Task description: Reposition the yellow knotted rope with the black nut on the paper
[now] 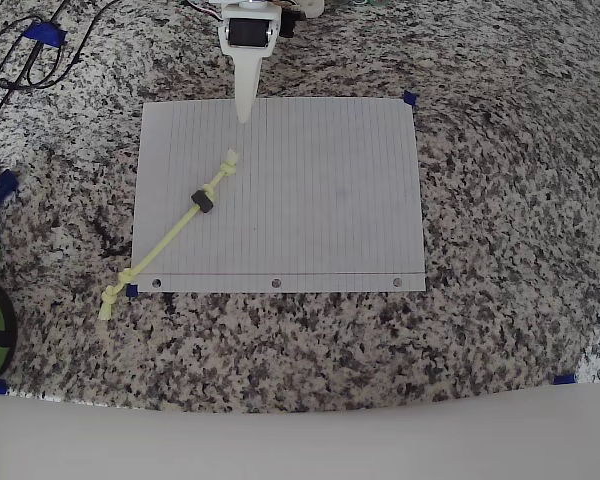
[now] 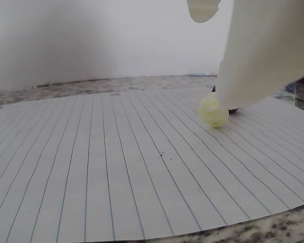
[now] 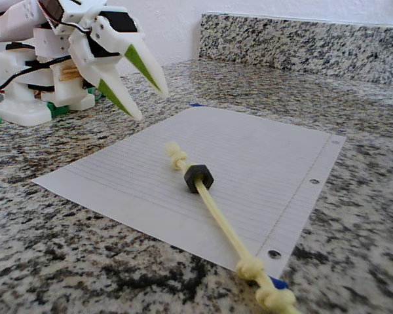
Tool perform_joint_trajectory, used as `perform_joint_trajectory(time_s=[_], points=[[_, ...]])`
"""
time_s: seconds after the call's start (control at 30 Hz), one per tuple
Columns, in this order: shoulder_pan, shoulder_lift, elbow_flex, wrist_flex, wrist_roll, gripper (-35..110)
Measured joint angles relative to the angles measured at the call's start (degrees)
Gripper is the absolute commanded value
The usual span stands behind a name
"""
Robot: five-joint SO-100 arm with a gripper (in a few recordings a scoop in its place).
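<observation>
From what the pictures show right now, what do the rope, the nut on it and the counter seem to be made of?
The yellow knotted rope looks like smooth, slightly waxy synthetic cord: it lies stiff and straight, with no fuzz showing. The black nut is hexagonal with a matte, dull surface; it could be coated metal or plastic. The counter looks like polished speckled granite, though a laminate imitation is possible.

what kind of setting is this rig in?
Likely a home kitchen counter: speckled granite countertop with a matching backsplash against a white wall. Lined paper is its work mat.
</observation>
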State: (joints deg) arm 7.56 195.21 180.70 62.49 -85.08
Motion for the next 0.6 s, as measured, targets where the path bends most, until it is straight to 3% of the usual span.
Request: perform_joint_trajectory(time_s=[0.6], points=[[-0.5, -5.8, -2.1, -3.1, 0.0, 59]])
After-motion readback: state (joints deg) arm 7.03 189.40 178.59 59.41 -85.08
